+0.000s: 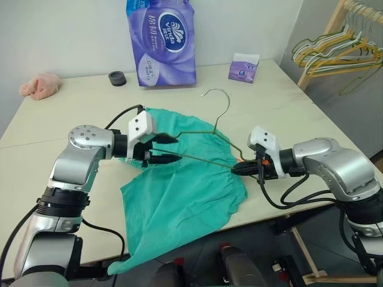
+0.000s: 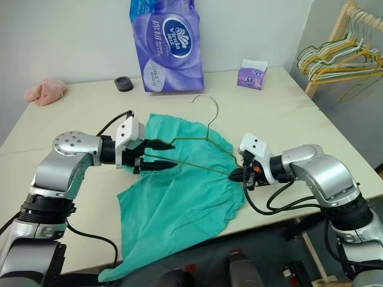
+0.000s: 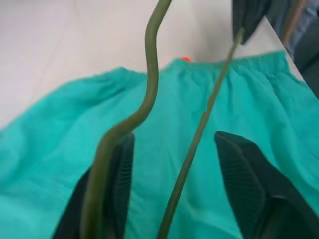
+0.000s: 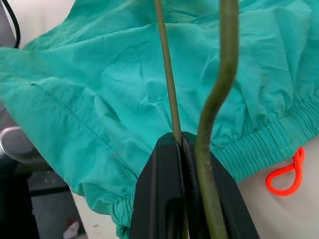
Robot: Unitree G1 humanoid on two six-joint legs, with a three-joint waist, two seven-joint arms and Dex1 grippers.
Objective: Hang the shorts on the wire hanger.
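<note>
On the pale table [image 1: 72, 113], I am working with both arms over the shorts [image 1: 179, 197], which are lying spread near the front edge with one leg drooping over it. My right gripper [image 1: 234, 170] is clamping its 2 fingers together on the hanger [image 1: 206, 133], pinching the thin lower wire at the corner by the gathered waistband, where the orange cord [image 4: 286, 174] is showing just beside the elastic. My left gripper [image 1: 170, 149] is holding its 2 fingers [image 3: 249, 184] apart around the hanger's other end, only the lower wire running between them without being gripped. The hanger is sitting above the shorts, hook pointing toward the back of the table. Behind it are standing a purple tissue pack [image 1: 161, 42] and a small purple box [image 1: 243, 67], with a pink cloth [image 1: 39, 85] at the far left.
</note>
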